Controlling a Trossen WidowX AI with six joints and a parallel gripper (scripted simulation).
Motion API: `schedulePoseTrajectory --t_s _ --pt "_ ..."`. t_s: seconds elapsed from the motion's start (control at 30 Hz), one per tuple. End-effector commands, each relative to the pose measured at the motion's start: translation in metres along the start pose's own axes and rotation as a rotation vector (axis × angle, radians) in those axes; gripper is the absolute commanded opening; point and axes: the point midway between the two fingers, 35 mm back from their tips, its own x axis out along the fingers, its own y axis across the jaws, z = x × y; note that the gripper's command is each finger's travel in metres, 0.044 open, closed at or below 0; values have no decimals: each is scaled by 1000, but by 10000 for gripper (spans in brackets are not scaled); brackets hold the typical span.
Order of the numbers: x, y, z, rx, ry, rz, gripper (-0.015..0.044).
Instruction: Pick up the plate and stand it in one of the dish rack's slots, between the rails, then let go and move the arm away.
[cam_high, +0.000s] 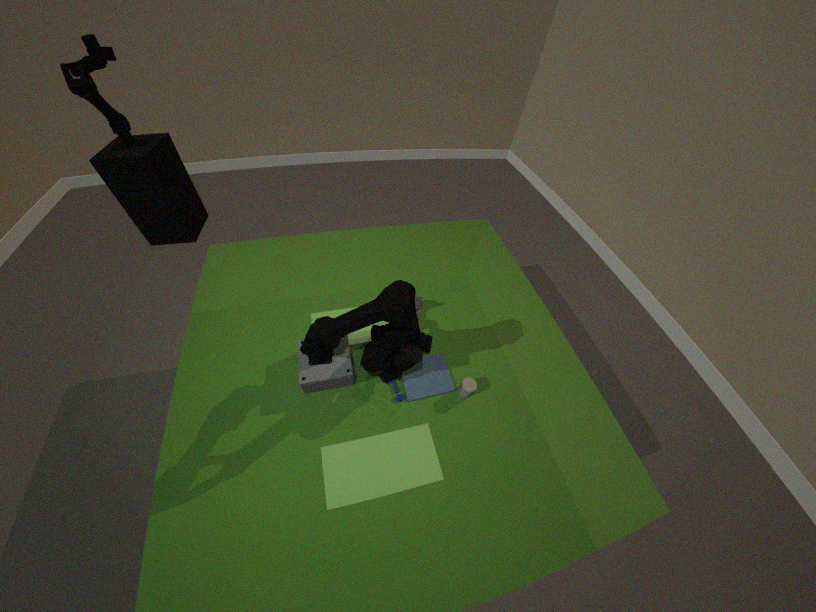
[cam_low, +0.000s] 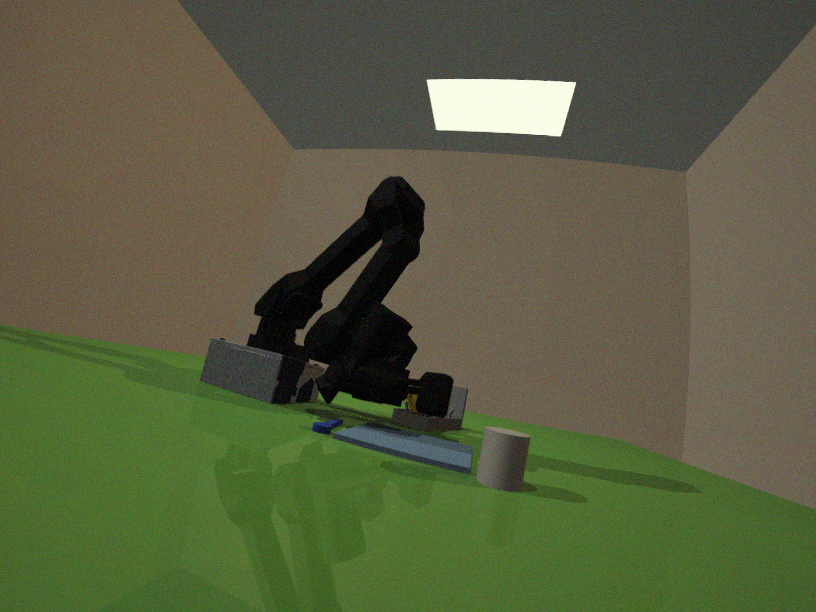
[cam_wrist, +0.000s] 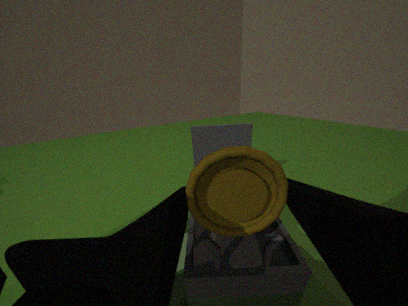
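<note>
The end effector (cam_low: 431, 393) is clamped on the yellow plate (cam_wrist: 237, 196), holding it upright with its hollow face turned to the wrist camera — the two dark fingers reach in from the lower left and lower right, and their contact with the rim is hidden behind the plate's edges. The plate hangs low over the grey dish rack (cam_wrist: 245, 262), its lower rim in front of the rails; whether it already sits between them cannot be told. A taller grey back wall of the rack rises behind the plate. In the exterior view the black arm (cam_low: 369, 263) is folded down hard, wrist close to the green table (cam_low: 164, 494), with only a sliver of yellow showing at the rack. Nearer the camera lie a flat blue-grey board (cam_low: 408, 444) and a small dark blue block (cam_low: 327, 425), and a beige cylinder (cam_low: 502, 457) stands just beside the board — all apart from the rack.
</note>
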Motion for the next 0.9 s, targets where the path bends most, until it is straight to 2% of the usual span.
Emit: schedulePoseTrajectory --t_s 0.0,0.37,0.87 --pt "1 -1 -4 -12 2 -1 0" --pt "0 0 0 0 0 0 0" --pt "0 0 0 -4 0 0 394"
